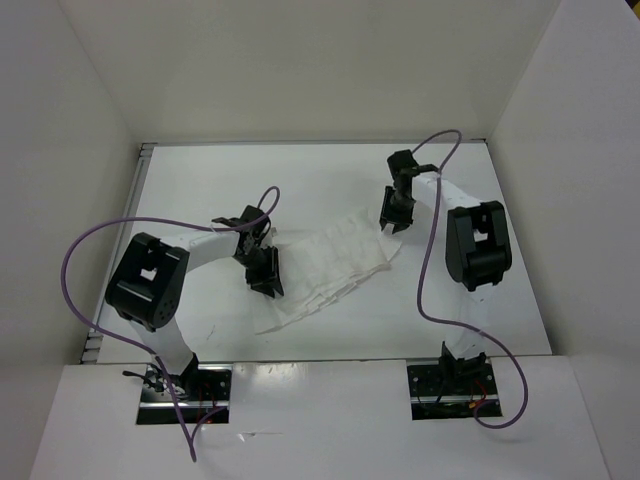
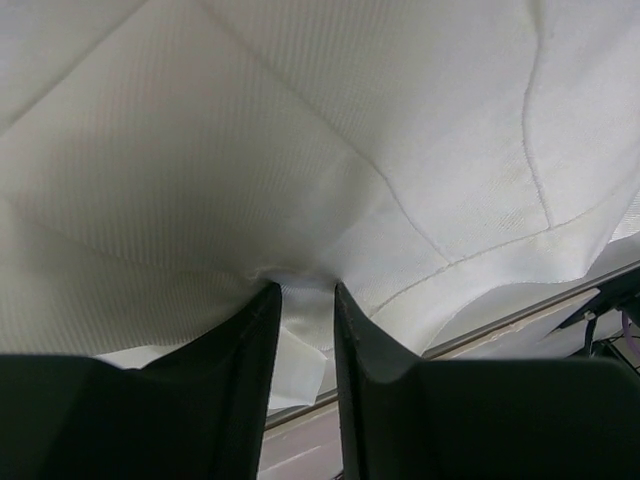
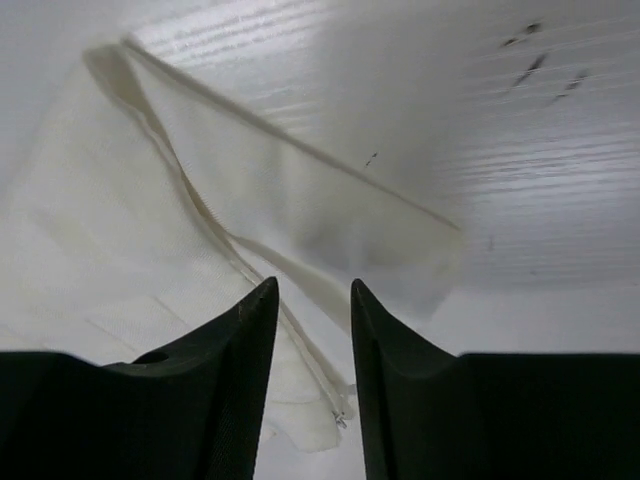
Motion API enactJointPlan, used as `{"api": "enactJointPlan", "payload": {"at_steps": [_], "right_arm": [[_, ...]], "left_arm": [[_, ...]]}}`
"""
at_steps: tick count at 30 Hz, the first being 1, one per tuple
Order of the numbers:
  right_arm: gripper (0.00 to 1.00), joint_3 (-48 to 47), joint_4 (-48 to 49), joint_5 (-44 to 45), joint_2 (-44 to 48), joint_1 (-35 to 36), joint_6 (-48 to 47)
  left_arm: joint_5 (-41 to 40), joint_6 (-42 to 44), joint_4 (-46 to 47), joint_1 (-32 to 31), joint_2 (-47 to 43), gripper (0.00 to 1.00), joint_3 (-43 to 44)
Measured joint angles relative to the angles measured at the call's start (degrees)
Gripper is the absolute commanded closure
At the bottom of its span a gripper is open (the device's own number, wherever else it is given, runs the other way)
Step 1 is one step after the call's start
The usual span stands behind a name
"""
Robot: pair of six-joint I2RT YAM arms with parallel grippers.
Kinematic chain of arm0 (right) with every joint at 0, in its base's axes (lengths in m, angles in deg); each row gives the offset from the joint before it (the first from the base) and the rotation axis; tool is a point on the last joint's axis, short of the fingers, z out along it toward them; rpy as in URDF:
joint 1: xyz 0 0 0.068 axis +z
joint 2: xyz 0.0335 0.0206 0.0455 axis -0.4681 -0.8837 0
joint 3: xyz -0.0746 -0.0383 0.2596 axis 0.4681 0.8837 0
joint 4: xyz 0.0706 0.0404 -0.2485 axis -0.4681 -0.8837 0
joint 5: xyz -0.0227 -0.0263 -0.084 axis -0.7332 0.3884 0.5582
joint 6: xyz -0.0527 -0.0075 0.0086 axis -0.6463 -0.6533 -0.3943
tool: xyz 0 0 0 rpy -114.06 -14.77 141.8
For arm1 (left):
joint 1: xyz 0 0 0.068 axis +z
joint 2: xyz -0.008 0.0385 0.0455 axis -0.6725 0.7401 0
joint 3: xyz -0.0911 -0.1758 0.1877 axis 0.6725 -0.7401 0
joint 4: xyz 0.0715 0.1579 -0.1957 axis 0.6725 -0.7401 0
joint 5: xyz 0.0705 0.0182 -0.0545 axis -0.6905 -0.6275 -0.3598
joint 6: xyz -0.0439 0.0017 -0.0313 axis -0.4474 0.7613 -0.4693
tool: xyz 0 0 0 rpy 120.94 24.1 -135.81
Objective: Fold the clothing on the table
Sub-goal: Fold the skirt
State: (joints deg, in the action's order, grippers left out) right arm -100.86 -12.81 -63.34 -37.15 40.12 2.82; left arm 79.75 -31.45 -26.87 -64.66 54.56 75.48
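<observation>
White clothing [image 1: 335, 265] lies mid bench [image 1: 300, 170], long axis near-left to far-right. Near-left end under open left claw [image 1: 266, 282]; right claw [image 1: 393, 222] parted, empty, just above far-right corner. Fold likely runs along that axis.

The left arm [image 1: 208, 246] and right arm [image 1: 445, 195] are white tubes with bulky black joint housings. A purple cable [image 1: 421, 275] loops off each. Black fingers [image 2: 240, 380] taper like wedges.

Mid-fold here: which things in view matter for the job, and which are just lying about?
Job: clothing; table; left hand, open at the clothing's near-left end; right hand, open at its far corner.
Not in the job: purple cables; white walls.
</observation>
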Motion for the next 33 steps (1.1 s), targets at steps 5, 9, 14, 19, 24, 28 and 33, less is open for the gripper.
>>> {"api": "enactJointPlan", "payload": {"at_steps": [5,9,14,19,24,28,33], "right_arm": [[0.55,-0.09,0.07,4.39,7.39,0.20,0.22],[0.57,-1.33,0.68,4.48,9.14,0.22,0.00],[0.60,-1.57,1.90,0.98,1.92,0.28,-0.28],[0.61,1.44,2.97,-2.73,-1.05,0.26,-0.48],[0.62,9.86,5.05,-6.19,4.15,0.55,0.68],[0.64,19.41,5.09,-10.60,10.36,1.31,2.08],[0.55,25.14,3.74,-13.79,15.91,3.17,3.78]], "left_arm": [[-3.76,0.46,-4.31,-0.52,-2.29,0.50,1.84],[-5.68,0.50,-7.91,-0.52,-5.73,0.45,7.04],[-6.62,1.57,-7.65,-0.52,-7.04,0.44,13.68],[-2.91,1.60,-3.52,-0.52,-3.93,0.44,13.40],[-1.16,1.01,0.42,-0.52,3.17,0.44,12.81],[1.01,-0.11,-0.31,0.00,11.45,0.44,16.57],[1.81,0.35,-0.92,1.60,17.51,0.45,25.68]]}}
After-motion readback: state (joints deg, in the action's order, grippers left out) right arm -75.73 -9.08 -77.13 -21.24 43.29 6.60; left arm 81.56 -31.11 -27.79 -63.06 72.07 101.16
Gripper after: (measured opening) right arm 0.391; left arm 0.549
